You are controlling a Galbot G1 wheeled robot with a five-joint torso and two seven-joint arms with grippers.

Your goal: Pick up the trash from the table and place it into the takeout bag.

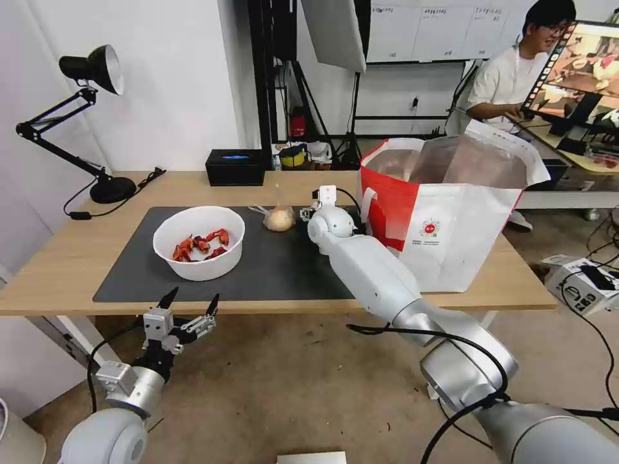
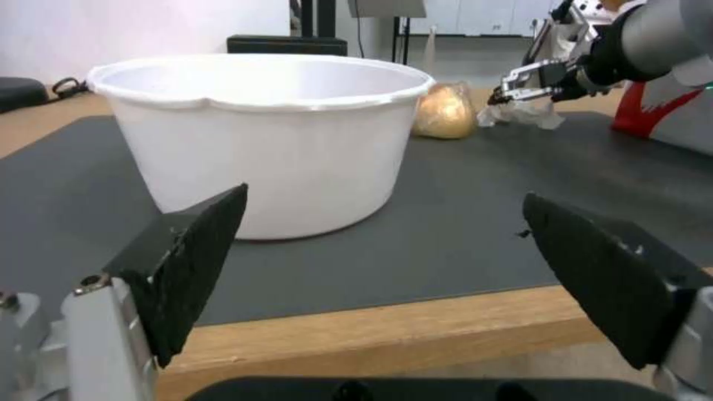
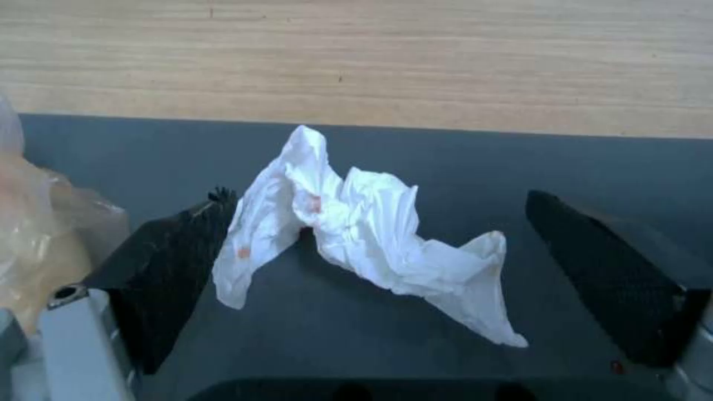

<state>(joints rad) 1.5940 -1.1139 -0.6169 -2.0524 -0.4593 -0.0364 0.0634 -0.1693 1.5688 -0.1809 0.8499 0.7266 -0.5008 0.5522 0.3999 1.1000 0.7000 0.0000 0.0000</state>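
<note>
The left gripper [image 1: 191, 301] hangs nearest the camera, just above table-top height and in front of the table's [image 1: 77, 258] front edge, its two dark fingers [image 2: 189, 256] spread wide apart and holding nothing. Straight ahead of it, on the dark mat [image 1: 284, 270], stands the white bowl [image 1: 198, 242] with red crayfish shells [image 1: 201, 245] in it.

The right gripper [image 3: 379, 256] reaches across the mat, its arm [image 1: 380, 283] stretched from the near right. Its fingers [image 3: 178, 262] stand apart on either side of a crumpled white tissue [image 3: 356, 234], which lies on the mat between them; one finger touches the tissue's edge, while the other is clear of it. The tissue bears a few small orange spots. Just beside that gripper, on the side towards the bowl, lies the small clear bag [image 1: 280, 218] with a beige lump in it.

On the gripper's other side, close behind its arm, the red and white takeout bag [image 1: 451, 219] stands upright and open, showing its silver lining. A black tissue box [image 1: 235, 167] sits at the table's far edge, beyond the bowl, and a black desk lamp [image 1: 84, 122] stands at the far left corner.
</note>
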